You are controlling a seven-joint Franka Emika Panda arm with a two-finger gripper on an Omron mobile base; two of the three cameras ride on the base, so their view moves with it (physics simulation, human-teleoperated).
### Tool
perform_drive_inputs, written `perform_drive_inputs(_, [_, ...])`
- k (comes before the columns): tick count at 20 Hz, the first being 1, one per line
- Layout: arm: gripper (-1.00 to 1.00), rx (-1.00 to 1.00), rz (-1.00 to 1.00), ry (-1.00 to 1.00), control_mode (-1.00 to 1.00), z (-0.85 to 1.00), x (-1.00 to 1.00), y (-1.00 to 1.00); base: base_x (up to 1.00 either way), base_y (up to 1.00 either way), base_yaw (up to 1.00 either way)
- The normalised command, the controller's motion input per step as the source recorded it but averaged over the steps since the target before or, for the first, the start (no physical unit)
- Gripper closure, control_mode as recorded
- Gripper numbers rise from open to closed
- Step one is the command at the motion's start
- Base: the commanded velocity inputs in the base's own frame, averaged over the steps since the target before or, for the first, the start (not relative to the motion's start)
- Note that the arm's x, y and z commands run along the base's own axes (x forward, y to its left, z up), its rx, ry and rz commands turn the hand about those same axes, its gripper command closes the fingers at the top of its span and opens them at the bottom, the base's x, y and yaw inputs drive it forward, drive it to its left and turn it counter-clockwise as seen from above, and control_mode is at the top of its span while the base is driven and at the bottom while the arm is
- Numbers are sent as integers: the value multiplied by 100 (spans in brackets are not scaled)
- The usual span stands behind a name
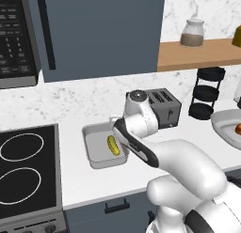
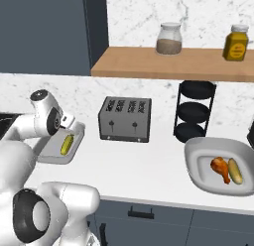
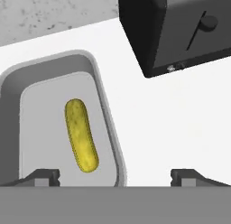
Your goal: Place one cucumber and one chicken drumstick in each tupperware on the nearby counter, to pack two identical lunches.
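Observation:
A yellow-green cucumber (image 3: 81, 135) lies loose on the floor of a light-grey tupperware (image 3: 106, 110) on the white counter (image 1: 94, 180). My gripper (image 3: 115, 178) hangs open just above it, one fingertip over the container and the other over bare counter, holding nothing. From the base, the same cucumber (image 1: 113, 145) (image 2: 67, 144) and tupperware (image 1: 94, 154) (image 2: 52, 153) sit left of the toaster, partly behind my wrist. A second tupperware (image 2: 196, 165) (image 1: 221, 121) far right holds a chicken drumstick (image 2: 221, 169) (image 1: 238, 128) and another cucumber (image 2: 235, 170).
A dark toaster (image 1: 162, 107) (image 2: 125, 118) (image 3: 180, 29) stands right beside the near tupperware. A black tiered rack (image 2: 195, 111) sits behind the far one. The stove top (image 1: 26, 166) is to the left. A wooden shelf (image 2: 173, 64) carries jars overhead.

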Motion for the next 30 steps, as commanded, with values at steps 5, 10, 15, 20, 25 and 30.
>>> perform_drive_inputs(5, [-100, 6, -1, -16, -100, -28, -61, -77, 0, 0, 0])
perform_drive_inputs(10, [-100, 2, 1, -31, -100, -14, -65, -63, 0, 0, 0])
perform_drive_inputs(15, [-100, 5, 7, -17, -100, 57, -97, -43, 0, 0, 0])
perform_drive_inputs(20, [-100, -6, 9, 0, -100, 49, -75, -1, 0, 0, 0])
perform_drive_inputs(25, [-100, -13, 7, 0, -100, 7, -60, 9, 0, 0, 0])
perform_drive_inputs(30, [-100, -9, 9, -6, -100, 4, -88, 0, 0, 0, 0])
